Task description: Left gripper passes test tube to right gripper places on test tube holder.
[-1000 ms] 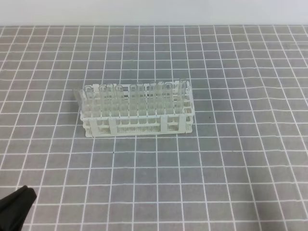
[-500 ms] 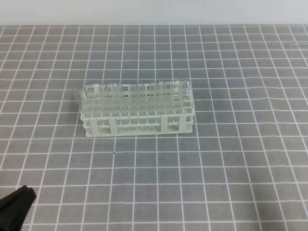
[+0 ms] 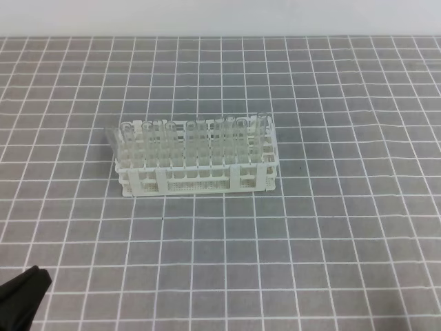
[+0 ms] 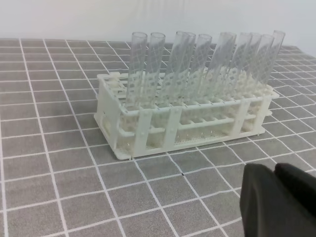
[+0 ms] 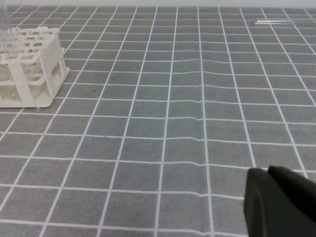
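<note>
Test tube holder [image 3: 196, 161]: white lattice rack, mid-table [image 3: 331, 227], clear tubes [image 4: 197, 64] leaning in its back row. Left gripper [image 4: 276, 200]: fingers clenched, empty, near front-left table edge. Right gripper [image 5: 276, 202]: fingers clenched, empty, well right of the rack.

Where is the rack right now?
In the high view the rack stands on the grid mat, slightly left of centre, holding upright tubes; the left tool sits well away at the bottom-left corner.
</note>
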